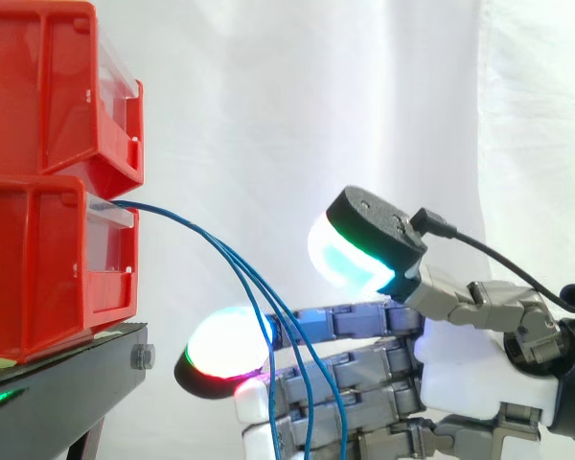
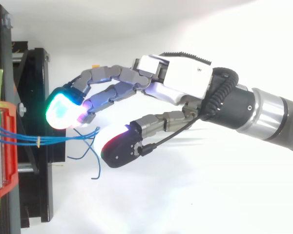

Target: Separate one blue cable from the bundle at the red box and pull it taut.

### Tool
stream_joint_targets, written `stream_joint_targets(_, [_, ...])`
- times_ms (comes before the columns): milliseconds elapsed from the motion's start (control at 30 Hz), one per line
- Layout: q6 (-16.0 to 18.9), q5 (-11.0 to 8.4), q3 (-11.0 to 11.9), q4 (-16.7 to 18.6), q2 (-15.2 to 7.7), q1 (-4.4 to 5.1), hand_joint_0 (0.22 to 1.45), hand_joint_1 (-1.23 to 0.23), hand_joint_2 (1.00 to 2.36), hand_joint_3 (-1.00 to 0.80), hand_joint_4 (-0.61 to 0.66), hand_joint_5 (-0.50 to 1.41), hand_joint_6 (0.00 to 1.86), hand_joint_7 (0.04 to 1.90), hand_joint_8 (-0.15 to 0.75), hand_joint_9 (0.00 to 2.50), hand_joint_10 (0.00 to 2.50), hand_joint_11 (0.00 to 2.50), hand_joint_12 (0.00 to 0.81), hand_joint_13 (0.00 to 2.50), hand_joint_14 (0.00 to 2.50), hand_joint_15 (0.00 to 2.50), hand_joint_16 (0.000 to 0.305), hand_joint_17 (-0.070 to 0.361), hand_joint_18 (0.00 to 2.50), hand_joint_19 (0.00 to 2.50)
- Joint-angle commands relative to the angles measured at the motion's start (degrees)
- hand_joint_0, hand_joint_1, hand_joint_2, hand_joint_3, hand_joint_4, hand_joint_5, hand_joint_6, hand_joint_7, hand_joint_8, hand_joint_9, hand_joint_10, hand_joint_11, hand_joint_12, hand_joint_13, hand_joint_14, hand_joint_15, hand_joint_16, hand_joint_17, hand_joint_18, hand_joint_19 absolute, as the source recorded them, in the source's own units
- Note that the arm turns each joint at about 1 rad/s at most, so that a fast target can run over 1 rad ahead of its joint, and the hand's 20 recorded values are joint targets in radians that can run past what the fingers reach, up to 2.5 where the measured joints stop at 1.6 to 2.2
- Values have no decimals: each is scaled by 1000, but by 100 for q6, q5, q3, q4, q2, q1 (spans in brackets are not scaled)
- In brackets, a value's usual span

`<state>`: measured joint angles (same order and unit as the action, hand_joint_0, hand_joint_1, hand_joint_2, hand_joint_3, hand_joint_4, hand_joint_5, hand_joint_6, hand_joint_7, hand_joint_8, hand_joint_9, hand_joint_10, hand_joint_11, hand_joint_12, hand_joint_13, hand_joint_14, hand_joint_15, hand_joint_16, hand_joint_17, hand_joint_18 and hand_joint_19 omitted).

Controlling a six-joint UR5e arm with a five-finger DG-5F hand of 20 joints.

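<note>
Blue cables come out of the front of the lower red box at nine o'clock in the side view and sag in a loose arc toward six o'clock, so I judge none of them taut yet. That box sits beneath a second red bin on the black stand. My hand reaches in low from three o'clock, fingers stretched toward the box, one glowing pad just under the arc and the thumb raised at twelve o'clock of the fingers, well apart from them. The strands hang across the near face of the fingers; whether they touch I cannot tell from here. I read the hand as open, gripping nothing, and I take the wide spread as a mouth left for a strand to enter. From the top view the cables leave the red box at nine o'clock as a tight bundle, cinched by a small yellow tie, and fan out only at their free ends. Those ends lie in the gap, finger pads at their ten o'clock, thumb at their four o'clock. Because the strands part only there, that is where I would single one out; the risk, I think, is pinching two together.
</note>
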<state>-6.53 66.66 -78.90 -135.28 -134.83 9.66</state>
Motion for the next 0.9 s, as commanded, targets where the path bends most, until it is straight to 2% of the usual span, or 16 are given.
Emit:
stream_joint_targets(0, [90,111,24,72,-25,-25,493,-646,1000,-500,211,-154,502,858,313,749,13,514,361,733,16,520,48,109,550,621])
stream_joint_targets(200, [222,207,59,63,-17,-25,496,-677,1000,-500,209,-156,502,854,310,738,15,520,361,735,17,528,48,108,556,619])
stream_joint_targets(467, [257,532,59,98,-78,-78,501,-687,1000,-500,208,-156,502,852,311,744,13,526,358,743,17,529,48,107,561,631])
stream_joint_targets(867, [389,638,77,54,-78,-122,516,-701,1000,-500,207,-155,502,860,306,753,13,523,354,749,17,544,46,104,567,634])
